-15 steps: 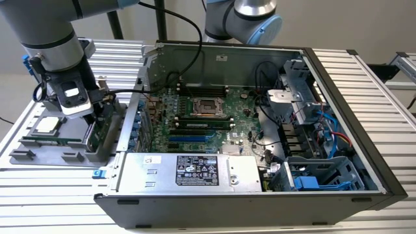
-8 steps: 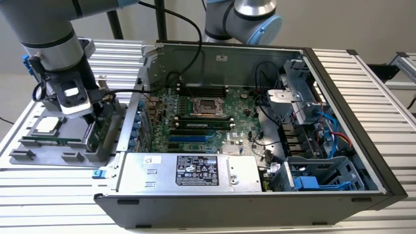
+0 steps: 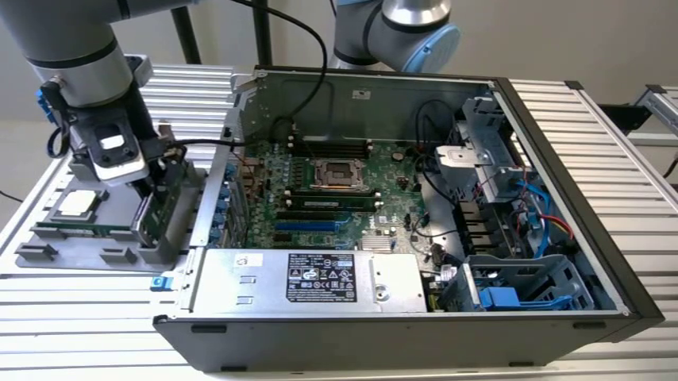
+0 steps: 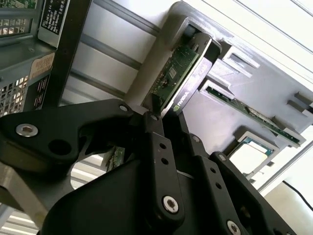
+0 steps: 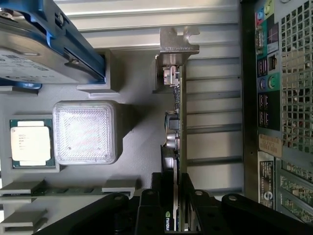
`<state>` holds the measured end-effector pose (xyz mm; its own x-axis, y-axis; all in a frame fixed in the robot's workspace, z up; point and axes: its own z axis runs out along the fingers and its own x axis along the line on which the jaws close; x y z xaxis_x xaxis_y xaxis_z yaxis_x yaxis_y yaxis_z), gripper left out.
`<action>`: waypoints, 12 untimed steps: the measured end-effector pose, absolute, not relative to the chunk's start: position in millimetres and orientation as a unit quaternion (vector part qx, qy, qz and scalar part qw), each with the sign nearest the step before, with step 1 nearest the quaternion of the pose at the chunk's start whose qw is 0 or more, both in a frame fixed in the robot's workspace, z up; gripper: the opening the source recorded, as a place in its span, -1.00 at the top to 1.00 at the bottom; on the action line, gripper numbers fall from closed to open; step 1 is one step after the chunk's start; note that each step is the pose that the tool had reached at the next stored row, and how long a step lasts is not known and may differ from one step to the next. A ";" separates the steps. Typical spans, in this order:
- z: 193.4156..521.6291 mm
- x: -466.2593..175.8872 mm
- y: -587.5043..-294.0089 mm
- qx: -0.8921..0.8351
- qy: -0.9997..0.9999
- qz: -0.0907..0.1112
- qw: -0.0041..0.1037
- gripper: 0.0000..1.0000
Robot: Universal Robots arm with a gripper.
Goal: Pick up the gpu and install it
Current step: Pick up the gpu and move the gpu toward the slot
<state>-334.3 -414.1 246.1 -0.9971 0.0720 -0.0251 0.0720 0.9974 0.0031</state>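
Observation:
The gpu [image 3: 159, 210] stands on its edge in a slot of the grey parts tray [image 3: 63, 250], at the exterior view's left, beside the open computer case [image 3: 551, 143]. In both wrist views it is a green card [image 5: 177, 103] with a black cooler [image 4: 188, 83]. Its silver bracket [image 5: 178, 41] is at the end away from the gripper. My gripper [image 3: 154, 184] is down over the card. Its black fingers sit on both faces of the board [image 5: 177, 196] [image 4: 155, 113], shut on it. The card still rests in the tray.
The tray also holds a processor [image 5: 30, 142], a narrow memory stick [image 4: 254, 117], a hard drive with blue rails [image 5: 39, 44] and a clear square cover [image 5: 85, 132]. The motherboard [image 3: 329, 198] lies inside the case, with the power supply [image 3: 307, 278] in front. The case's rear panel [image 5: 274, 98] stands close to the card.

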 end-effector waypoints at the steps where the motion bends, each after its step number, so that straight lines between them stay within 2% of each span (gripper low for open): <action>1: 247.2 -334.3 -414.1 0.036 0.999 0.001 0.013 1.00; 12: 257.6 -334.3 -414.1 0.036 0.999 0.001 0.013 1.00</action>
<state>-334.3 -414.1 257.6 -0.9971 0.0720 -0.0252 0.0719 0.9974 0.0032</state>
